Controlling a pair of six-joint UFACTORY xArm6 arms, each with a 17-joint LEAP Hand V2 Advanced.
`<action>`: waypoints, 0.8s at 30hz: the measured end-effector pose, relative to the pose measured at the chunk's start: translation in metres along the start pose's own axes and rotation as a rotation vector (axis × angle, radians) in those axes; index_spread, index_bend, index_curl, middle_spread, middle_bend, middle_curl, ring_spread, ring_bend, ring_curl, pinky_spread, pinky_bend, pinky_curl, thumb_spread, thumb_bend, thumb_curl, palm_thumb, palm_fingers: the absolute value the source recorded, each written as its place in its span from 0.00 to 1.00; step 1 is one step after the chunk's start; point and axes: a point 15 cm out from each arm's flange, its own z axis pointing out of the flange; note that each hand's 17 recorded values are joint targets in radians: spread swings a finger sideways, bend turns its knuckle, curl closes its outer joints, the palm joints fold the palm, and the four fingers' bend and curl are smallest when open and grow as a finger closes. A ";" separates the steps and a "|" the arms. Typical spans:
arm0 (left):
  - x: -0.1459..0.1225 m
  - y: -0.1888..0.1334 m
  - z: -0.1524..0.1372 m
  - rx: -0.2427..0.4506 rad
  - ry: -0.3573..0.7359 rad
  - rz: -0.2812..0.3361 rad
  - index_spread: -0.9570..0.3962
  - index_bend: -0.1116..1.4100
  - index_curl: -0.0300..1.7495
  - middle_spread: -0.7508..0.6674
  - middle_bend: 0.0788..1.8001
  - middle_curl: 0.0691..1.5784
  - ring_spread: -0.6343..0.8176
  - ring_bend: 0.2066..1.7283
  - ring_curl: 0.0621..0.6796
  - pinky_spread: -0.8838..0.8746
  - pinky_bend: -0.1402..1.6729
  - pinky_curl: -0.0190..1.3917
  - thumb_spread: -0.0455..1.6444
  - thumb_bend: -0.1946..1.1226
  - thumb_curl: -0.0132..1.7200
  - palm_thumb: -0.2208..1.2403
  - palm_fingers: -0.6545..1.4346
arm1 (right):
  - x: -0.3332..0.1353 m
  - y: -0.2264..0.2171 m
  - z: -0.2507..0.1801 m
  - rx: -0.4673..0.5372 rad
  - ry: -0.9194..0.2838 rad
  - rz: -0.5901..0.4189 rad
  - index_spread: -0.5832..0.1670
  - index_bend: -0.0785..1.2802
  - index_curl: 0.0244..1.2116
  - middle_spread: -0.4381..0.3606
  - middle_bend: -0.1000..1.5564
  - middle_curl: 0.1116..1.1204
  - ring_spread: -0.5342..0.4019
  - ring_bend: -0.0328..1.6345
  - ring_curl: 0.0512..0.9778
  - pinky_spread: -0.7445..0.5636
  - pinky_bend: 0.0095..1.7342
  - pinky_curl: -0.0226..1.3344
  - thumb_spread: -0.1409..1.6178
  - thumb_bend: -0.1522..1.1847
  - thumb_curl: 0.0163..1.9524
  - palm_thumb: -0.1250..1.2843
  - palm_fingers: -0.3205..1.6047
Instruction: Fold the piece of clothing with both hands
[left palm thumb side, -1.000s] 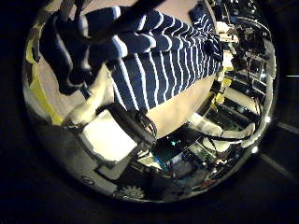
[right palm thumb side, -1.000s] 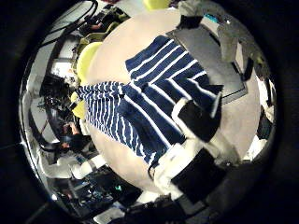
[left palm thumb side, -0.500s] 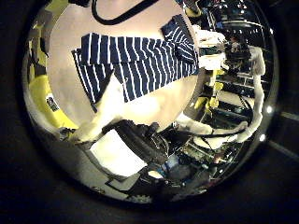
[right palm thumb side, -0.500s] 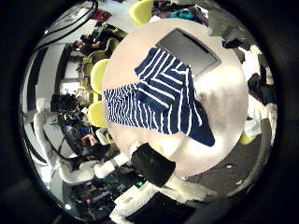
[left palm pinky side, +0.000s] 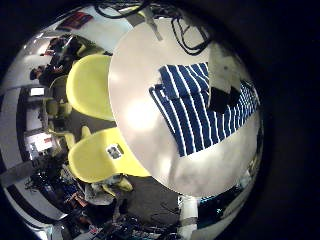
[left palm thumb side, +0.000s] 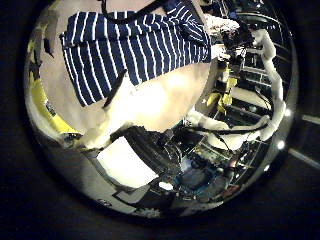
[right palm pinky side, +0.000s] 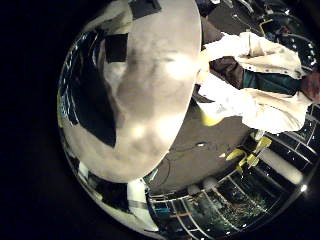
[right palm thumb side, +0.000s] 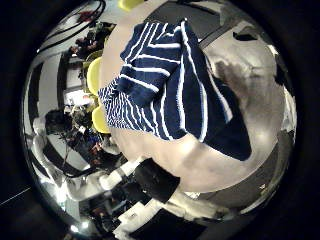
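Surface: round pale table (left palm pinky side: 150, 120), yellow chairs (left palm pinky side: 90, 85) at 9 o'clock.
Garment: navy striped shirt (right palm thumb side: 170, 85), now nearer both palms, partly folded.
Hands: finger posture cannot tell.

**A:** so what colours are we looking at here?

**B:** the shirt (left palm pinky side: 205, 110) is dark navy with thin white stripes all over, same pattern in every view where it shows (left palm thumb side: 130, 50) (right palm thumb side: 170, 85). The table (left palm pinky side: 140, 120) under it is a plain pale beige.

**A:** and around it?

**B:** two bright yellow chairs (left palm pinky side: 90, 85) beside the table. The hand (left palm thumb side: 125, 160) has white and black parts.
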 end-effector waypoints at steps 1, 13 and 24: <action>0.000 0.001 0.002 -0.005 0.001 0.002 0.54 0.19 0.44 0.41 0.11 0.44 0.22 0.51 0.60 0.20 0.51 0.54 0.78 0.14 0.21 0.46 0.50 | -0.003 -0.001 0.005 -0.011 0.000 0.001 0.43 0.18 0.35 0.47 0.36 0.40 0.39 0.62 0.49 0.63 0.43 0.57 0.70 0.09 0.16 0.25 0.27; 0.000 0.008 0.012 -0.025 0.005 0.004 0.54 0.19 0.40 0.42 0.11 0.41 0.22 0.49 0.58 0.21 0.49 0.54 0.78 0.14 0.20 0.46 0.51 | -0.025 -0.004 0.041 -0.096 0.013 -0.018 0.49 0.16 0.28 0.49 0.37 0.38 0.38 0.68 0.48 0.59 0.50 0.56 0.68 0.10 0.16 0.27 0.37; -0.008 0.014 0.011 -0.041 -0.037 0.013 0.54 0.19 0.38 0.41 0.11 0.40 0.22 0.48 0.58 0.21 0.47 0.54 0.78 0.14 0.20 0.45 0.52 | -0.027 0.008 0.053 -0.140 -0.010 -0.024 0.32 0.31 0.31 0.35 0.50 0.48 0.30 0.74 0.48 0.24 0.58 0.50 0.70 0.18 0.21 0.56 0.75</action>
